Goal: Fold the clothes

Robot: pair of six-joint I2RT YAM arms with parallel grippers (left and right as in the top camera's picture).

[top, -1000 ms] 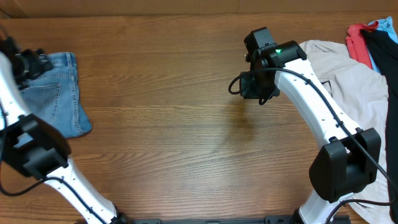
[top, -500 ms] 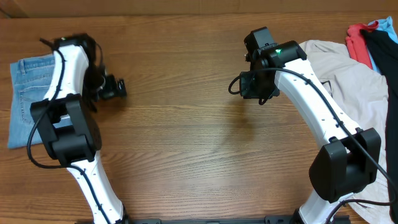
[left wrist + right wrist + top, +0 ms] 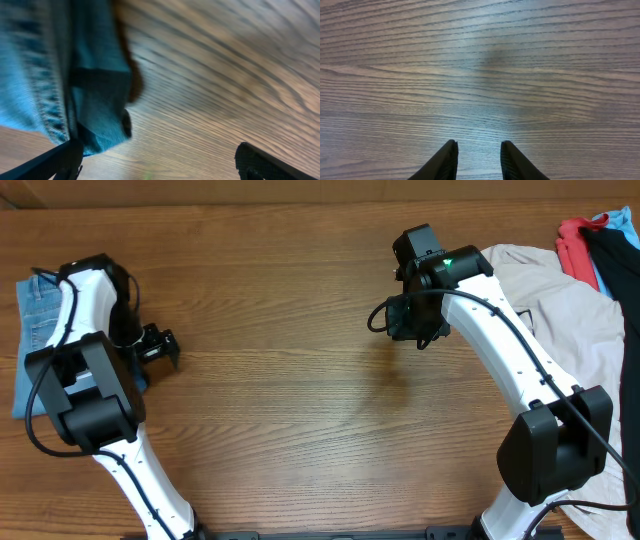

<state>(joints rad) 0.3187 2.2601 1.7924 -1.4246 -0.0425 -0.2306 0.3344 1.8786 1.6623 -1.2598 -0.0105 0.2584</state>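
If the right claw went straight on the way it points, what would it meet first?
Probably the bare wooden table: the right claw has only wood grain ahead, though depth is unclear.

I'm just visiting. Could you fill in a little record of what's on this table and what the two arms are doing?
Jeans: far left of table, looks folded small, partly hidden by left arm
Left end effector: wide open, empty, beside the jeans
Right end effector: slightly open, empty, over bare wood
Other clothes: beige garment, red garment, black garment, far right
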